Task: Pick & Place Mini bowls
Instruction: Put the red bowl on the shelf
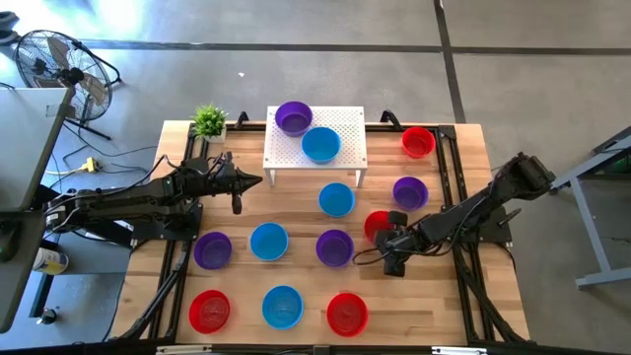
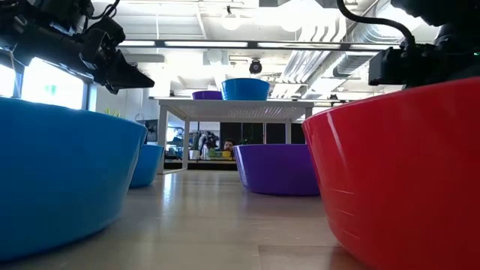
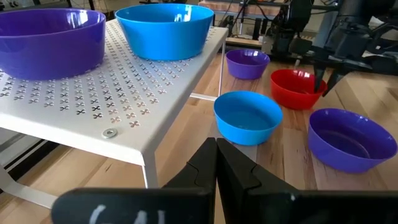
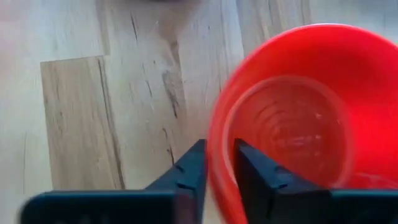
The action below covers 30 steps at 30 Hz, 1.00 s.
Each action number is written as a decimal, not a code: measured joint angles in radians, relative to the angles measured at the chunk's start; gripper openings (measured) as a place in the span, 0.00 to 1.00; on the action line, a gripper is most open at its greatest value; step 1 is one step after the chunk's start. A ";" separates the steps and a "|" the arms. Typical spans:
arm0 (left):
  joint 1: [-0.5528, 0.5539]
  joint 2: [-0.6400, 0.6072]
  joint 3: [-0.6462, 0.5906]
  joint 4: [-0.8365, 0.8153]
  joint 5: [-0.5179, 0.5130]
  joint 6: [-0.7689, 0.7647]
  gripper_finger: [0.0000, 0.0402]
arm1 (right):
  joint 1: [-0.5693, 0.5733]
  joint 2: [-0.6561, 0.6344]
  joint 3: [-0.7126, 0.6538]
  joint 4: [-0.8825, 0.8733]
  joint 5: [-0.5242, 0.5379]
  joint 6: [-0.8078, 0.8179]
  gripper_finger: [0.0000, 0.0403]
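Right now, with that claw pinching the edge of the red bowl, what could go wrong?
Two risks stand out. The right gripper holds only the thin rim of the red bowl, so the bowl might tilt or slip out when lifted. Also, a purple bowl and another purple bowl sit close on either side, so a swinging bowl or arm could knock them. The left gripper waits beside the white perforated stand.

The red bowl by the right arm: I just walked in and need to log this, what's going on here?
The right gripper has its fingers astride the rim of a red mini bowl near the table's middle right, one finger inside and one outside, apparently gripping it. The left gripper hangs shut beside the white perforated stand, holding nothing. A purple bowl and a blue bowl sit on the stand; the other bowls are spread over the wooden table.
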 joint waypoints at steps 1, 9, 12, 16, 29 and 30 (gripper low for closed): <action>0.000 0.000 0.000 0.000 0.000 0.000 0.00 | -0.001 0.000 0.000 0.000 -0.004 -0.008 0.09; 0.000 0.000 0.000 0.000 0.000 0.000 0.00 | 0.003 0.000 0.054 -0.002 -0.003 -0.072 0.01; 0.000 0.000 0.000 0.000 0.000 0.000 0.00 | 0.014 0.000 0.095 -0.005 -0.006 -0.112 0.01; 0.000 0.000 0.000 0.000 0.000 0.000 0.00 | 0.023 0.000 0.173 -0.047 0.006 -0.141 0.01; 0.000 0.000 0.000 0.000 0.000 0.000 0.00 | -0.113 0.000 0.550 -0.471 0.135 -0.205 0.00; 0.000 0.000 0.000 0.000 0.000 0.000 0.00 | -0.147 0.000 0.573 -0.501 0.143 -0.216 0.00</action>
